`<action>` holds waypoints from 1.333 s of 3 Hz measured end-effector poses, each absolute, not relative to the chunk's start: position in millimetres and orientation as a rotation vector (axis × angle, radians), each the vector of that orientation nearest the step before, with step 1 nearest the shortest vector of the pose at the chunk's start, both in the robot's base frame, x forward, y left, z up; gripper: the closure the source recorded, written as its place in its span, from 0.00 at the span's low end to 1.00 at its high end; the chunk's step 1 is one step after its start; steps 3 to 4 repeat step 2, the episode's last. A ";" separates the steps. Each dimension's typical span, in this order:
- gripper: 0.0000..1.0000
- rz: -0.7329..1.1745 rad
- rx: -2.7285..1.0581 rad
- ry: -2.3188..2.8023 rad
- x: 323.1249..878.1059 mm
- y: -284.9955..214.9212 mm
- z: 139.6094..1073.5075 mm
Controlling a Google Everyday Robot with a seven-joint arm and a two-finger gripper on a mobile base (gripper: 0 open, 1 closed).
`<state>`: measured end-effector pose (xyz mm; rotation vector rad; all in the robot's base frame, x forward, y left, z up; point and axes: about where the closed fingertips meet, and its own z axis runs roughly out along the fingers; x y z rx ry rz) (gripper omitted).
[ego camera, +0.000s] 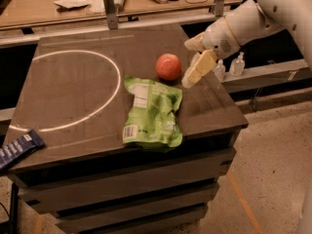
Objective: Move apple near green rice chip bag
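The orange-red apple rests on the dark tabletop, just behind the top right corner of the green rice chip bag; a narrow gap seems to separate them. The bag lies flat near the table's front edge, white label panel facing up. My gripper is just right of the apple, slightly above the table, open and empty. Its yellowish lower finger points down toward the table beside the apple.
A white circle is marked on the table's left half. A dark blue snack wrapper hangs over the front left corner. Small bottles stand on a shelf to the right. A cluttered workbench runs behind.
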<state>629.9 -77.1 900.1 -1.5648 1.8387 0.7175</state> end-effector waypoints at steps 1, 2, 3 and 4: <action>0.00 0.674 -1.546 1.867 598.8 -119.8 902.8; 0.00 0.674 -1.546 1.867 598.9 -119.7 902.7; 0.00 0.674 -1.546 1.867 598.9 -119.7 902.7; 0.00 0.674 -1.546 1.867 598.9 -119.7 902.7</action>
